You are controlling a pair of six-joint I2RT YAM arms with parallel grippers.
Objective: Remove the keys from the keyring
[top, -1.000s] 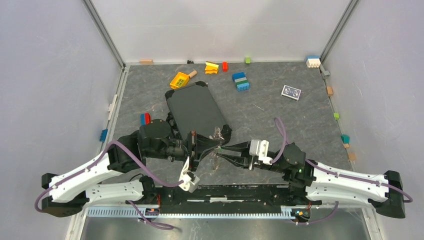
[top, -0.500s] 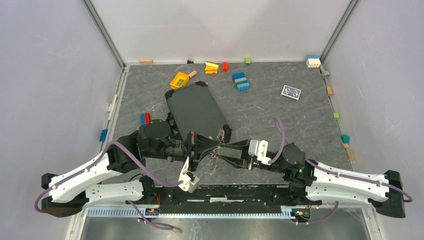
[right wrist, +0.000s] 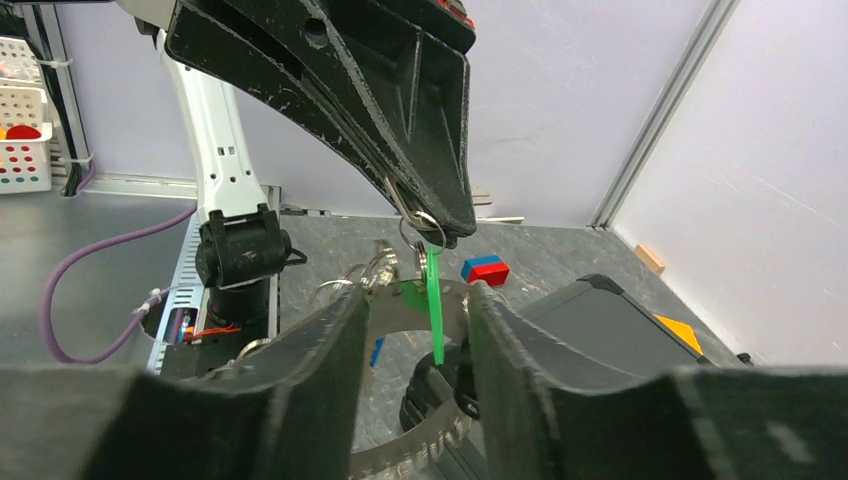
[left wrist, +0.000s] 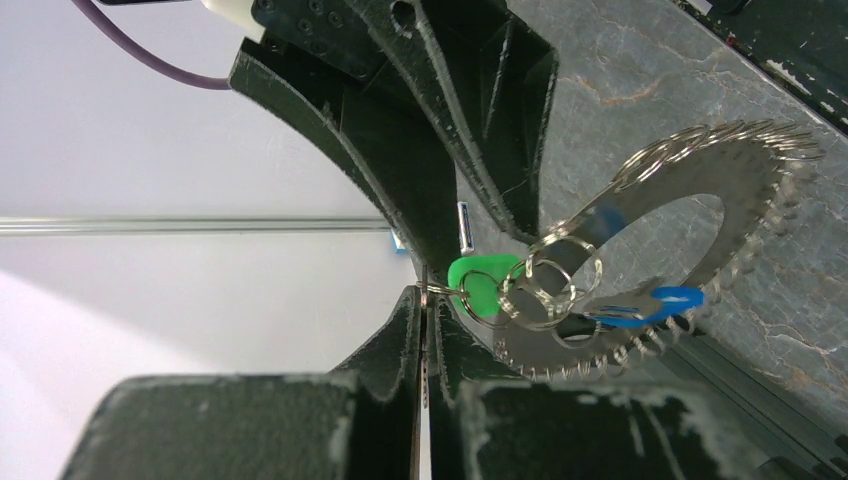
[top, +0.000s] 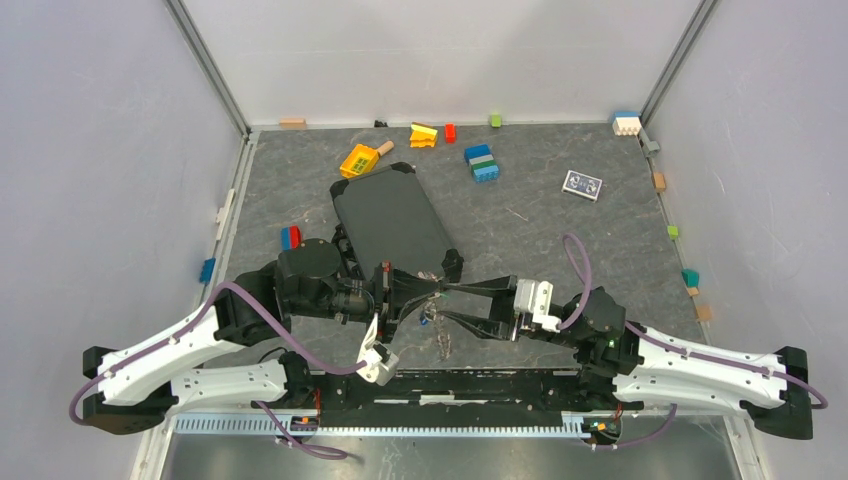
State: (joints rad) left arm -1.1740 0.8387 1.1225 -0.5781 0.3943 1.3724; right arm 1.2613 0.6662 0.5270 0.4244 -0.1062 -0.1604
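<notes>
My left gripper (left wrist: pixel 425 292) is shut on a small split ring linked to the green tag (left wrist: pixel 482 283) of the keyring (left wrist: pixel 700 140). Small split rings fan round the big flat ring like gear teeth and hang off the table. A blue-headed key (left wrist: pixel 655 298) sticks out below. My right gripper (right wrist: pixel 420 310) is open, its fingers on either side of the green tag (right wrist: pixel 432 300) and the keys (right wrist: pixel 415 452), touching neither that I can see. From above, the left gripper (top: pixel 432 288) and the right gripper (top: pixel 442 302) meet tip to tip, with the keys (top: pixel 443 343) dangling beneath.
A black case (top: pixel 390 215) lies just behind both grippers. A red-and-blue brick (top: pixel 290 237) sits left of it. Yellow bricks (top: pixel 358 160), a blue-green stack (top: pixel 482 163) and a card (top: pixel 582 184) lie farther back. Small bricks line the walls.
The right gripper's jaws have spread wider and its wrist has drawn back to the right. The bunch of keys now hangs lower, nearer the front edge. The left gripper has stayed shut in place.
</notes>
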